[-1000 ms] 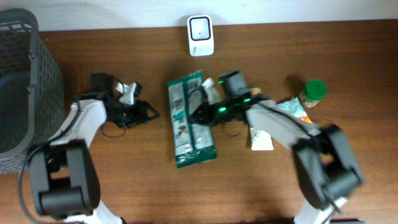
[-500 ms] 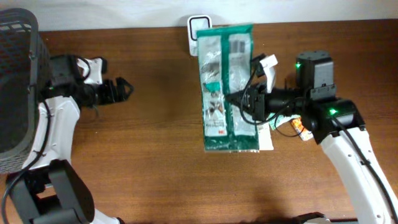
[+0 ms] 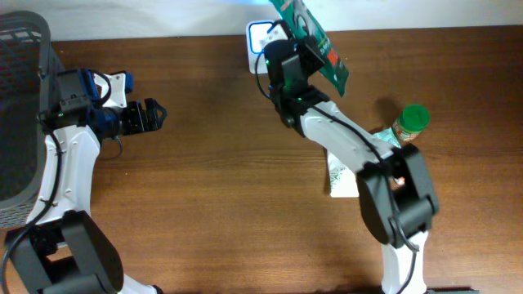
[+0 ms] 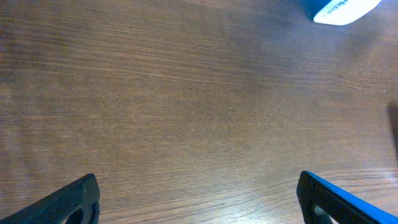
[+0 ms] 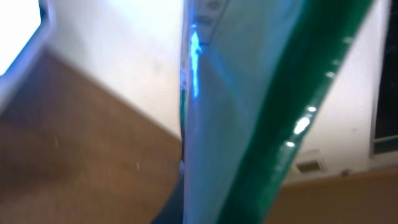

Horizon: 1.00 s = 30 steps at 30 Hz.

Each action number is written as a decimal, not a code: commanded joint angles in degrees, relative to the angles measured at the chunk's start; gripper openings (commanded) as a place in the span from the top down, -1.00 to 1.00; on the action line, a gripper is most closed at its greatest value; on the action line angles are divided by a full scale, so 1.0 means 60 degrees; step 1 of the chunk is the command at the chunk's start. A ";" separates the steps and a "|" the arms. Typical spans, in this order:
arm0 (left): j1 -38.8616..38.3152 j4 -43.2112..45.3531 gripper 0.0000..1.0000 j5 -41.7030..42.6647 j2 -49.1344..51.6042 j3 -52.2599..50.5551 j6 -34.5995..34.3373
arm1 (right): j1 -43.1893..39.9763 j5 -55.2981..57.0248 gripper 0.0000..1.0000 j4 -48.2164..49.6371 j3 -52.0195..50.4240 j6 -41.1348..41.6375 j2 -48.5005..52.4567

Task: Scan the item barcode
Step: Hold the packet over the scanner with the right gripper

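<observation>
At the far edge of the table [image 3: 212, 212], the right hand [image 3: 296, 41] is clenched on the green packet [image 3: 325, 51], holding it raised and tilted over the white scanner [image 3: 257, 39], blue light glinting on its film. Well to the left, near the dark basket [image 3: 20, 98], the left hand [image 3: 152, 117] hangs released, jaws wide over bare wood. A green-capped jar [image 3: 411, 121] stands at the right.

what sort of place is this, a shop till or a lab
Most likely a mock checkout on a lab bench, not a real shop: a white barcode scanner at the back edge of a wooden table, a green packet held above it, and a dark mesh basket at the left.
</observation>
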 commanded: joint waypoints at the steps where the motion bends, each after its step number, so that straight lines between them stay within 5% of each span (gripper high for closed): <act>1: 0.0073 -0.0004 -0.98 -0.0069 -0.0124 0.0109 0.0087 | -0.0004 0.1122 0.92 0.1643 0.0098 -0.2229 0.0976; 8: 0.0073 -0.0004 -0.98 -0.0069 -0.0124 0.0109 0.0087 | 0.0000 -0.0455 0.92 0.4084 0.0106 -0.3089 0.1942; 24: 0.0073 -0.0004 -0.98 -0.0069 -0.0124 0.0109 0.0087 | -0.0109 -0.0382 0.92 0.4095 0.0106 -0.2962 0.1519; 26: 0.0073 -0.0004 -0.98 -0.0066 -0.0124 0.0109 0.0087 | -0.0106 -0.0386 0.92 0.3934 0.0102 -0.2871 0.0805; 30: 0.0073 -0.0004 -0.98 -0.0069 -0.0124 0.0109 0.0087 | -0.0040 -0.1789 0.92 -0.0189 0.0106 -0.0685 -0.1749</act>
